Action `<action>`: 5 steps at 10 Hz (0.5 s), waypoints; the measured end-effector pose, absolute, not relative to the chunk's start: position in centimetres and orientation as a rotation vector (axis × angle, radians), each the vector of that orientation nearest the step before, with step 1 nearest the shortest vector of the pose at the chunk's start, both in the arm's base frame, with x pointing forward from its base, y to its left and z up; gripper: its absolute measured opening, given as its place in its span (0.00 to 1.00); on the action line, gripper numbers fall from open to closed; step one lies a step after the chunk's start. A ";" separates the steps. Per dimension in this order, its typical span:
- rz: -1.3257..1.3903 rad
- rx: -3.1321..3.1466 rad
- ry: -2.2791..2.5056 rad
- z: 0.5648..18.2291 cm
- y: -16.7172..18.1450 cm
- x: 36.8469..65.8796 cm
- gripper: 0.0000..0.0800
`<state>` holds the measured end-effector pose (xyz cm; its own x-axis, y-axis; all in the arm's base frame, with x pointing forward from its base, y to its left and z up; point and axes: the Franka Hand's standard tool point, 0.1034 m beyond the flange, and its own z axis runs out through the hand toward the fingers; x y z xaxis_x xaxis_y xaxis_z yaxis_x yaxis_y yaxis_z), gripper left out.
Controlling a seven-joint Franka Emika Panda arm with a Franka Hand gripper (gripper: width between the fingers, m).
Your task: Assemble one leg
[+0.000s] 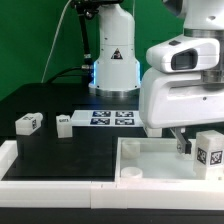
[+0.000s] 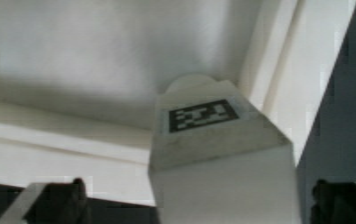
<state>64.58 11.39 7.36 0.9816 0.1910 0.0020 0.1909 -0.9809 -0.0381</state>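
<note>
1. I do not have the leg (image 2: 207, 150) in the pincer (image 1: 192, 146); in the wrist view it stands between the two dark fingers (image 2: 50, 200), tag facing the camera, but the pincer is open, not clenched on it

2. In the exterior view the leg (image 1: 210, 150) is at that view's right, over the tray (image 1: 150, 165), close to the tray's wall

3. The corner socket (image 1: 131, 179) I can see is toward the exterior view's left of the leg, not under it

4. The wrist view shows the tray wall very near the leg. A sideways move at this height might scrape the wall and twist the leg between the fingers

5. The leg is not held; a hard push could make it slip

6. Two spare legs (image 1: 27, 122) lie on the bench (image 1: 60, 150) well apart from the tray, near the marker board (image 1: 113, 118), so they are out of harm's way
</note>
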 end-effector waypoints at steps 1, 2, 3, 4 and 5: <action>0.003 -3.092 -0.269 7.4 11.4 64.6 0.47; 0.003 -3.092 -0.268 7.4 11.3 64.6 0.47; 0.005 -3.094 -0.216 7.3 11.4 64.6 0.36; 0.009 -3.101 -0.020 7.3 11.3 64.6 0.36; 0.014 -3.096 0.203 7.3 11.4 64.6 0.36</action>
<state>64.58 11.35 7.31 0.9914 -0.1307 -0.0115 -0.1310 -0.9906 -0.0382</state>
